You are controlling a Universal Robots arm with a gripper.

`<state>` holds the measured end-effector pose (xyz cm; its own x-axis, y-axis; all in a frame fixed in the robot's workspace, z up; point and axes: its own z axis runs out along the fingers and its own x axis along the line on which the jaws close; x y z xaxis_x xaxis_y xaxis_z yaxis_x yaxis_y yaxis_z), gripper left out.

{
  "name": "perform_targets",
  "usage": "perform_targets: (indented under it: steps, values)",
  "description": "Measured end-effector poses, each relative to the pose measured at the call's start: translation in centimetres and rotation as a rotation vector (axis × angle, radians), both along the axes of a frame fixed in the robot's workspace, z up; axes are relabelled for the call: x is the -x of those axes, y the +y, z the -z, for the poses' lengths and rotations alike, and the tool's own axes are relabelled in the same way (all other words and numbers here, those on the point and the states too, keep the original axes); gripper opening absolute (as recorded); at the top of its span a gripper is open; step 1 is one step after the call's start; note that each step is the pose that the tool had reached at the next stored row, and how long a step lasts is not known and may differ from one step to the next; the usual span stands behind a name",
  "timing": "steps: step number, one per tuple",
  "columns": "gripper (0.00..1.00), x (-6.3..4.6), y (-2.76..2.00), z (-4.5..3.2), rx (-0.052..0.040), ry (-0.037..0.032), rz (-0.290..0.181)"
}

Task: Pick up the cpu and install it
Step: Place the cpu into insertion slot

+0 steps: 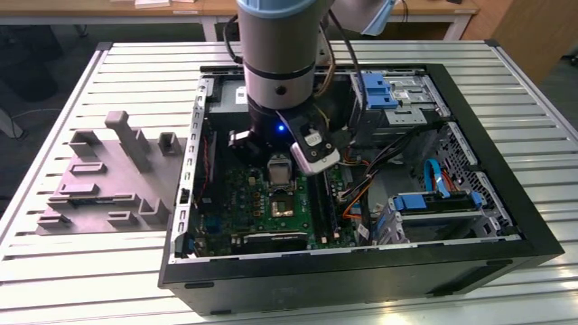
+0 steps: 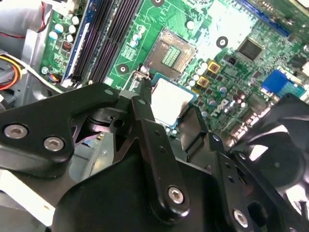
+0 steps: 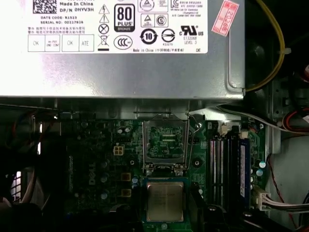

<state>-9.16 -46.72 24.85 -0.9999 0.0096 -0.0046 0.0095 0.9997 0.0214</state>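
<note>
**Cpu installation, exterior and wrist views.** The slatted counter [image 1: 54, 271] carries an open computer case [image 1: 361, 277]. A grey tray [image 1: 95, 206] lies beside the case at nine o'clock in the exterior view. The single arm [image 1: 280, 61] comes down into the case over the green motherboard [image 1: 243, 196]. The hand [image 2: 169, 99] hangs above the board, open to roughly the chip's own width and holding the chip. Its black fingers [image 2: 149, 128] frame a gap through which the board is seen. The socket's hinged load plate [image 1: 278, 169] stands raised, and the socket lies at six o'clock from it in the exterior view. That socket is empty, and the cpu looks gripped rather than seated. Key relation: the chip appears to lie straight below the hand along its approach axis, centred in the finger gap and held between both fingers. Being square, it has no long axis, so only its edge alignment with the socket counts.
</note>
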Motion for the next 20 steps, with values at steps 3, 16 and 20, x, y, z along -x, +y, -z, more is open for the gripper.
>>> perform_targets:
  steps: [3,16,20]
  values:
    - [0.47,0.0,-0.24,0.54,0.0001,0.0001,-0.002]
    - [0.47,-0.3,-1.22,2.68,0.0002,-0.0001,-0.002]
    - [0.47,-0.3,-1.22,2.69,0.0001,0.0,-0.002]
